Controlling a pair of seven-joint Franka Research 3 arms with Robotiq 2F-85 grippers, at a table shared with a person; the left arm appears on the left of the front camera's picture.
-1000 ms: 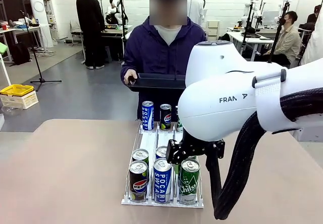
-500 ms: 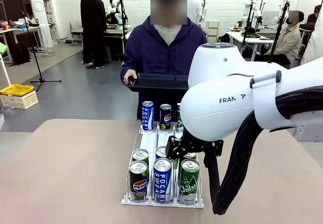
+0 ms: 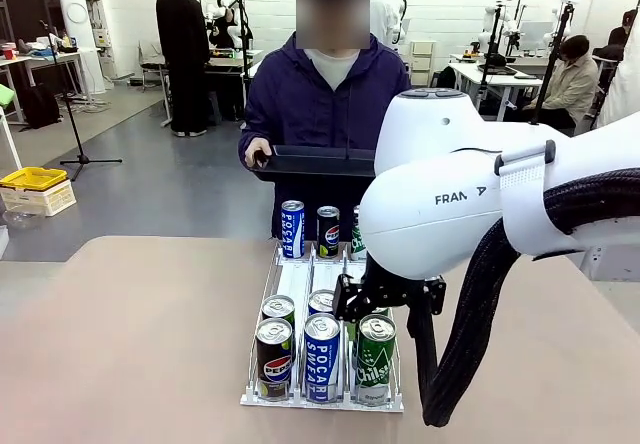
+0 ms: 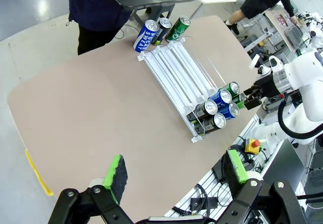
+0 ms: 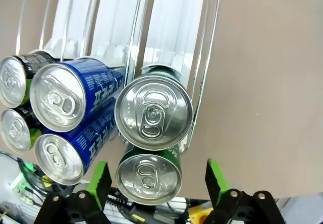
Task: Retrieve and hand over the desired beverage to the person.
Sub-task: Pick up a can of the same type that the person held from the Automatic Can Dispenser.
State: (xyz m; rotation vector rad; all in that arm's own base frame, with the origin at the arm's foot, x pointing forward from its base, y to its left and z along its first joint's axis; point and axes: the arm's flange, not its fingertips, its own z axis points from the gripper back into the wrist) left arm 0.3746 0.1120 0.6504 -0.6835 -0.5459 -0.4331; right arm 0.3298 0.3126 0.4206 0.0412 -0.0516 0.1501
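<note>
Right wrist view: right gripper (image 5: pixel 157 169), green pads held wide and gripping nothing, is poised over the front green aluminium can (image 5: pixel 148 183), stood upright in the clear plastic rack's (image 5: pixel 174 27) right-hand lane, one pad flanking each side.

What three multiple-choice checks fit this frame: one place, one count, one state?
1. Over the rack, the right pincer sits:
A) above the green cans at the near end
B) at the far end
C) mid-rack, over bare lanes

2. Cans at the rack's near end:
A) 3
B) 6
C) 8

3. The left pincer is:
A) shut on a can
B) shut, empty
C) open, empty

Key:
1 A: green can tops show between its pads in the right wrist view.
2 B: two cans in each of three lanes.
3 C: its pads stand wide apart with nothing between them.
</note>
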